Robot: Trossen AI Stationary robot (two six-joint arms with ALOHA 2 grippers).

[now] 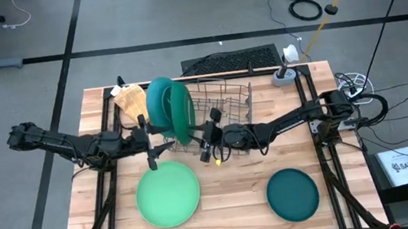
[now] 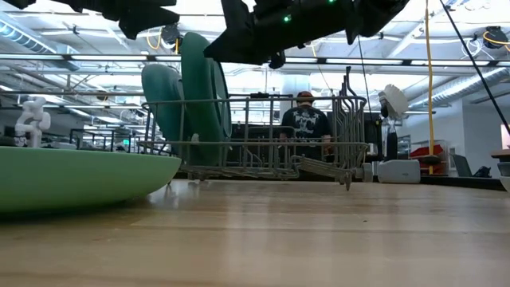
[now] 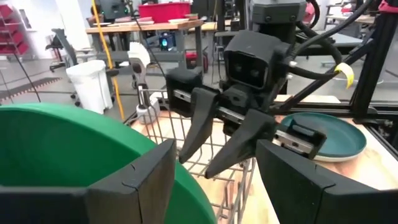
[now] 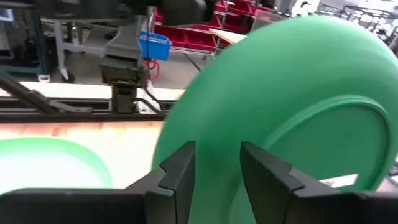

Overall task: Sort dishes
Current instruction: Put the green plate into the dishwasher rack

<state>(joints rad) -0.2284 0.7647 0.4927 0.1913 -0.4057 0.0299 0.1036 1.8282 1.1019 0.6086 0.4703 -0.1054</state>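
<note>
A dark green plate [image 1: 182, 109] and a teal plate [image 1: 158, 104] stand on edge in the left end of the grey wire rack [image 1: 227, 100], held up by its wires [image 2: 199, 151]. A light green plate [image 1: 168, 195] lies flat near the front, and a dark teal plate [image 1: 292, 194] lies flat at the front right. My left gripper [image 1: 153, 145] hangs open, level, just left of the dark green plate's near edge [image 3: 74, 143]. Facing it from the right, my right gripper [image 1: 205, 141] is open before that plate's back face [image 4: 298, 106].
A tan waffle-textured lump [image 1: 131, 99] lies at the far left beside the rack. A white-topped stand [image 1: 286, 74] is at the far right corner. The rack's right part [image 2: 319, 143] holds no plates. A person [image 2: 304, 119] stands in the room behind the table.
</note>
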